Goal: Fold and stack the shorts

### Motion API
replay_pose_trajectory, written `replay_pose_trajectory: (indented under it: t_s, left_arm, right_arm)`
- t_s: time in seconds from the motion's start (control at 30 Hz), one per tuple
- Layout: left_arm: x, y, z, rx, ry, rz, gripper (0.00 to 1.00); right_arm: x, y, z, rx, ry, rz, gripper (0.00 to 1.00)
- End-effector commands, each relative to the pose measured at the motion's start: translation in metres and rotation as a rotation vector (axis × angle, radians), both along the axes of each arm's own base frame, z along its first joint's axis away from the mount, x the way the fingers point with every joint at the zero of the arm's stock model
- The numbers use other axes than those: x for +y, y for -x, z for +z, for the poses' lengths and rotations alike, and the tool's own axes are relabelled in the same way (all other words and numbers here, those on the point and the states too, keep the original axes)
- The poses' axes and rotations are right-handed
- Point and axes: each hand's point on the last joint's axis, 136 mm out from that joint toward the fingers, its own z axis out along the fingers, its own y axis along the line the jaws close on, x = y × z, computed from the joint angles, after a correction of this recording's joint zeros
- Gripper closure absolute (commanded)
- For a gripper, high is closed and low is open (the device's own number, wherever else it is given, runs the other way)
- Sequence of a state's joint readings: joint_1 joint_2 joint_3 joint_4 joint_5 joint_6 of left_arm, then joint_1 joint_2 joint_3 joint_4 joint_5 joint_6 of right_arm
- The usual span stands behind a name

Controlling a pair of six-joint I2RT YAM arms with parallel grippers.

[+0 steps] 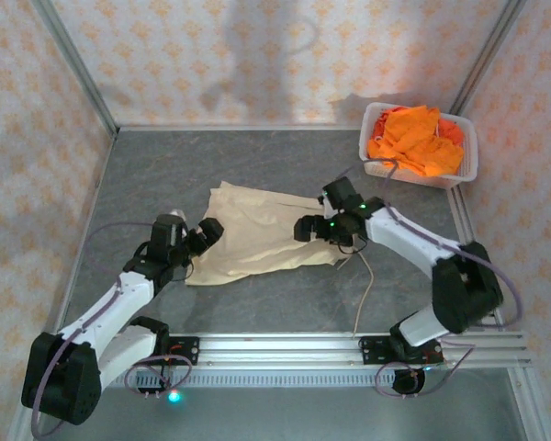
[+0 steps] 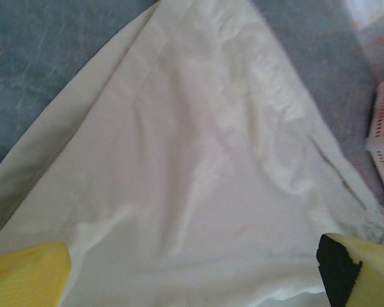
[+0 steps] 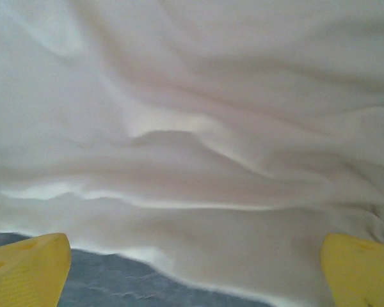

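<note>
Shorts (image 1: 257, 234) flat — long axis left-right

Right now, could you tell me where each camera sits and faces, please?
Top external: above, behind left arm and right arm, looking down on the table, beige shorts, basket.
Left wrist: behind the left tool, facing the beige shorts; yellow fingers show.
Right wrist: behind the right tool, over the beige shorts' edge; fingers show.
Shared: beige shorts.
</note>
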State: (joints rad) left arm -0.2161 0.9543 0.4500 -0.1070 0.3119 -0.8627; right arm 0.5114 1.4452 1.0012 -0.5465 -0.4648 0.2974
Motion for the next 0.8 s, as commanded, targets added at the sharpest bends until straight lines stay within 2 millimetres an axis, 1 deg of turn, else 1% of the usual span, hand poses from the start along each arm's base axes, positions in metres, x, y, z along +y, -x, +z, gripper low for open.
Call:
replay_pose_trajectory:
  t_s: [0.0,0.1,0.17,0.2,0.27,0.37,0.57,0.67,0.77]
  left_arm:
    - [0.002,0.000,0.008,-0.005,-0.035,-0.004,0.00]
    - [-0.001,-0.002,0.004,0.000,-0.022,-0.012,0.00]
    - [-0.002,-0.003,0.002,0.006,-0.018,-0.017,0.00]
    - [-0.002,-0.003,0.001,0.009,-0.018,-0.019,0.00]
    - [-0.003,-0.004,0.000,0.010,-0.019,-0.021,0.00]
    - [-0.003,-0.004,-0.001,0.010,-0.020,-0.022,0.00]
    - [-0.003,-0.004,-0.006,0.016,-0.019,-0.016,0.00]
    - [-0.003,-0.004,-0.009,0.023,-0.022,-0.018,0.00]
    - [-0.003,-0.004,-0.011,0.031,-0.028,-0.023,0.00]
  right_arm:
    - [-0.031,-0.007,0.034,-0.089,-0.012,-0.143,0.00]
    - [-0.073,-0.011,0.023,-0.067,0.051,-0.282,0.01]
    - [-0.089,-0.012,0.010,-0.021,0.056,-0.336,0.03]
    - [-0.091,-0.014,0.005,0.000,0.041,-0.350,0.03]
    - [-0.090,-0.019,-0.006,0.045,-0.002,-0.356,0.10]
    - [-0.085,-0.025,-0.021,0.084,-0.020,-0.356,0.18]
    - [-0.070,-0.030,-0.050,0.176,-0.070,-0.341,0.24]
    - [-0.064,-0.031,-0.061,0.209,-0.105,-0.343,0.26]
    - [-0.063,-0.030,-0.072,0.232,-0.111,-0.355,0.28]
